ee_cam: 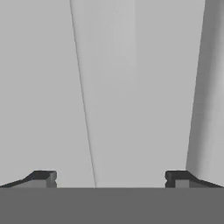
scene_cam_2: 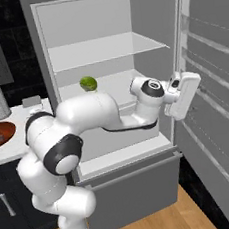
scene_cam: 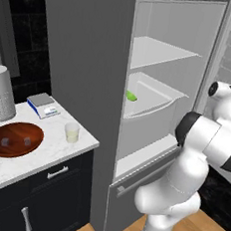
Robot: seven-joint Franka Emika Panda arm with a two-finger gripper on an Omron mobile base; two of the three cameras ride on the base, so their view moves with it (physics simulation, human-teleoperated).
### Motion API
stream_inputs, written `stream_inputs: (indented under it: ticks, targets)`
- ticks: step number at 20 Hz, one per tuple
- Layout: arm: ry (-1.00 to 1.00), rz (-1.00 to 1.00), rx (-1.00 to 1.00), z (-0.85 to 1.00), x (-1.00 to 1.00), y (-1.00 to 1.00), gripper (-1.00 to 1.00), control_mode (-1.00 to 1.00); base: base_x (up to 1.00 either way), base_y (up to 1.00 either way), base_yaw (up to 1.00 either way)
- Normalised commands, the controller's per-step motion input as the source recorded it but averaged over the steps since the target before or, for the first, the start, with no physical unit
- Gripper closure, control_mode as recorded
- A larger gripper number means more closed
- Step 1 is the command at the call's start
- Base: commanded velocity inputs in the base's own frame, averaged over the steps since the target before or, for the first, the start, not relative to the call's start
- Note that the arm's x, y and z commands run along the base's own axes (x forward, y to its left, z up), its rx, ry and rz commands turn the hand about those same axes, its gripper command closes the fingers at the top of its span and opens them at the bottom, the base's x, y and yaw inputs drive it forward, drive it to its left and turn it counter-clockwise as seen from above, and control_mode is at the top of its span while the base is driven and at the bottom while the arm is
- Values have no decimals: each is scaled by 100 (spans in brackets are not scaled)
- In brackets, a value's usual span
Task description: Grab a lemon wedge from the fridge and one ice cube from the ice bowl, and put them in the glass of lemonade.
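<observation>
The fridge [scene_cam: 83, 59] stands open, its door [scene_cam_2: 215, 100] swung out to the right. A small green lemon wedge [scene_cam: 132, 95] lies on the middle shelf, near that shelf's left side [scene_cam_2: 88, 83]. My arm reaches across the front of the fridge, and the hand [scene_cam_2: 183, 94] is at the right edge of the opening by the door, well right of the wedge. My gripper [ee_cam: 111, 179] is open and empty, its fingertips [ee_cam: 43, 178] wide apart, facing plain white fridge surface. On the counter sit the wooden ice bowl [scene_cam: 14, 139] holding ice cubes and the glass of lemonade [scene_cam: 72, 132].
A white perforated cylinder [scene_cam: 0, 92] and a small blue-edged scale [scene_cam: 43, 105] stand at the back of the marble counter [scene_cam: 12, 170]. Dark drawers lie below it. An upper fridge shelf [scene_cam_2: 104, 49] is bare. The floor is wooden.
</observation>
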Motion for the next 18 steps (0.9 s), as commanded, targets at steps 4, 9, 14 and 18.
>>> stream_inputs:
  ticks: [4, 9, 14, 18]
  targets:
    - [-7, 3, 0, 35, -55, 22, -100, -100, 0, 0, 0]
    - [-8, 6, 3, 21, -43, 44, -100, -100, 0, 0, 0]
    - [-24, 3, 13, 21, -32, 47, -100, -100, 0, 0, 0]
    - [-30, 1, 31, 31, -3, 43, -100, -100, 0, 0, 0]
